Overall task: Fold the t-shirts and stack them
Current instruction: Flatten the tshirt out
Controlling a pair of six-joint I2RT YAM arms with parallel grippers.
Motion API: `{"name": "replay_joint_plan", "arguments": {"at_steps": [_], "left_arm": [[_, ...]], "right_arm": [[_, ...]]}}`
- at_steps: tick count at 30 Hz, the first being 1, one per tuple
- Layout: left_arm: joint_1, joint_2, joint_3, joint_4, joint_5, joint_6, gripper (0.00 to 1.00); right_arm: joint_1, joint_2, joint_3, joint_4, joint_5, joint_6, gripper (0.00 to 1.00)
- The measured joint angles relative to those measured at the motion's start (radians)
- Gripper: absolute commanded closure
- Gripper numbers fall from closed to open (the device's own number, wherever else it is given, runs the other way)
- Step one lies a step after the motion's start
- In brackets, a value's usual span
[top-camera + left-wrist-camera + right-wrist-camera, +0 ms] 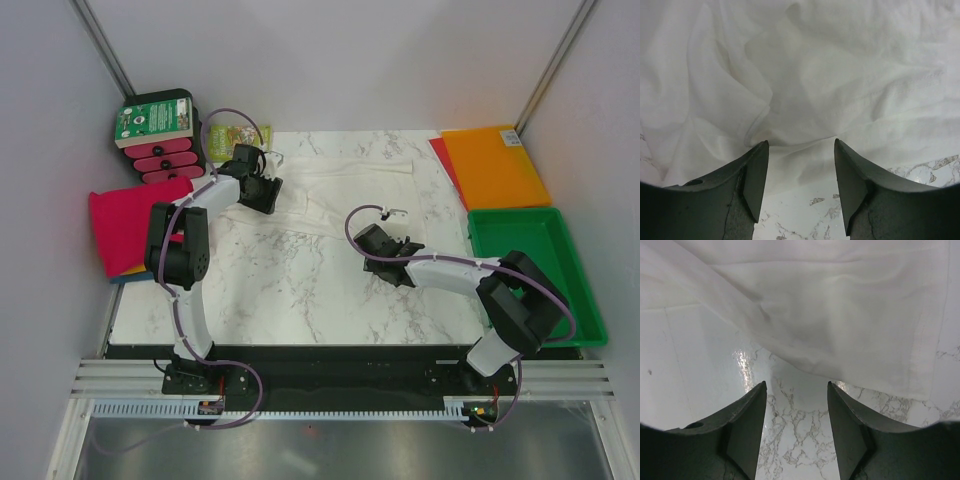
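R gripper (374, 237) nearest: jaws spread, nothing btwn them, only the marble table (300, 295) below. It sits just short of the near hem of the white t-shirt (345, 178), prob lined up to pinch that edge. Folded pile (125, 222), pink on top w/ orange + blue under, is at L table edge, apart from both arms; stack target imo. L gripper (260, 190) is further back at shirt's L side: jaws also spread, cloth edge btwn tips, not pinched. Shirt lies wrinkly, far centre.
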Motion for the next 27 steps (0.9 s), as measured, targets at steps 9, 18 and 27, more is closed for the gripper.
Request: {"name": "replay_joint_plan", "arguments": {"at_steps": [9, 18, 27], "left_arm": [[0.014, -0.037, -0.036, 0.024, 0.005, -0.018, 0.35], [0.018, -0.034, -0.027, 0.031, 0.011, -0.03, 0.4], [0.016, 0.036, -0.017, 0.027, -0.006, -0.028, 0.45]], "right_arm": [[0.0, 0.012, 0.0, 0.004, -0.001, 0.0, 0.41], [0.009, 0.025, 0.0, 0.013, -0.008, 0.001, 0.41], [0.01, 0.034, 0.0, 0.019, -0.009, 0.0, 0.41]]}}
